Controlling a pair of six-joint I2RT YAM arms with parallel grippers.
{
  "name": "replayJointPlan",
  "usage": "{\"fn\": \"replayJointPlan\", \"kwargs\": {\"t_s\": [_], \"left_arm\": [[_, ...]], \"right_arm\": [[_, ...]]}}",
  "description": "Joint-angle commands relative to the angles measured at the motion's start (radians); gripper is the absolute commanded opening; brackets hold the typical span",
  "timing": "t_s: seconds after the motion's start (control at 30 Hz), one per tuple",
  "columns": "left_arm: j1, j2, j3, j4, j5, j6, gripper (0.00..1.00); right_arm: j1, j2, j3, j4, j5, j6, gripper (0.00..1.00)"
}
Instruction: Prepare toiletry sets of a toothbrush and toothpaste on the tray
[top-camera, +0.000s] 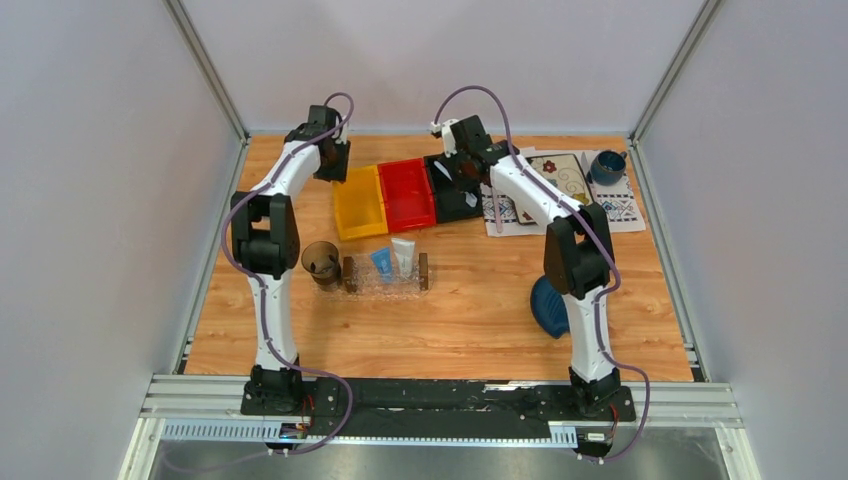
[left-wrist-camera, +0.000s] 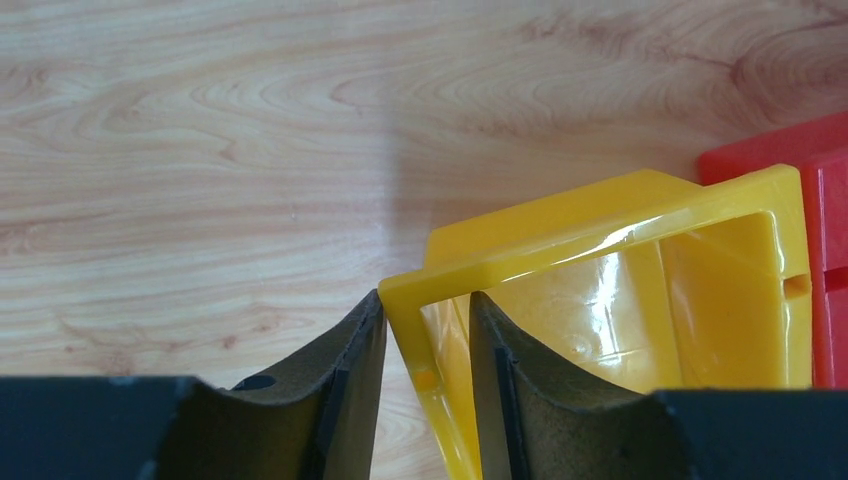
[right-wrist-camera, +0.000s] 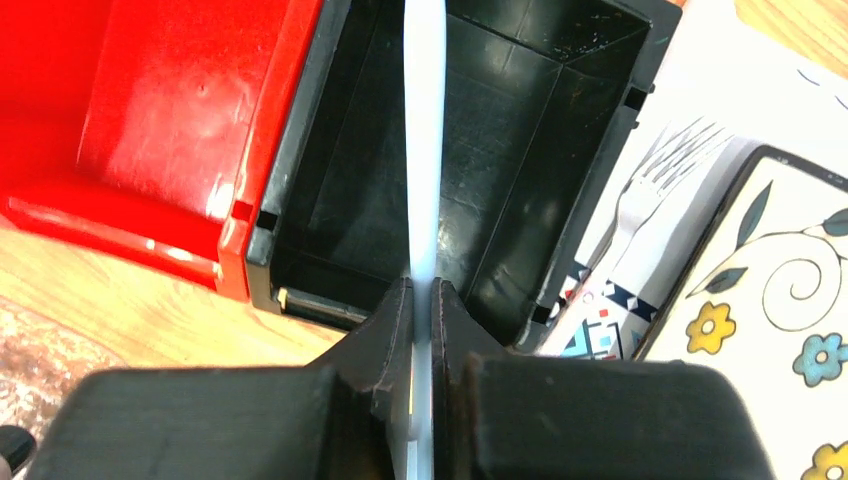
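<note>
My right gripper is shut on the pale blue handle of the toothbrush, which points away over the black bin. From above, this gripper hangs over that bin. The clear tray with brown end blocks lies mid-table. In it are a blue toothpaste tube and a white toothpaste tube, side by side. My left gripper straddles the far left corner of the yellow bin; one fingertip is outside the rim, the other inside, and both touch it.
A red bin sits between the yellow bin and the black bin. A brown cup stands just left of the tray. A fork, a floral plate and a blue mug lie far right; a dark blue dish sits by the right arm.
</note>
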Motion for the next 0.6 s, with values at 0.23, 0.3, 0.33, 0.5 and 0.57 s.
{"fn": "replayJointPlan", "kwargs": {"t_s": [0.23,0.3,0.33,0.5,0.57], "left_arm": [[0.003,0.058,0.166,-0.038,-0.013,0.023,0.50],[0.003,0.052,0.174,-0.046,-0.008,0.020,0.53],[0.003,0.046,0.177,-0.044,-0.008,0.018,0.56],[0.004,-0.020,0.169,-0.044,-0.004,0.013,0.65],[0.004,-0.049,0.161,-0.044,-0.001,0.016,0.66]], "right_arm": [[0.002,-0.160,-0.083,-0.039,-0.045,0.000,0.00],[0.002,-0.195,-0.103,-0.044,-0.053,-0.001,0.00],[0.002,-0.208,-0.110,-0.049,-0.056,-0.004,0.00],[0.002,-0.298,-0.153,-0.075,-0.076,-0.020,0.00],[0.000,-0.336,-0.162,-0.096,-0.088,-0.032,0.00]]}}
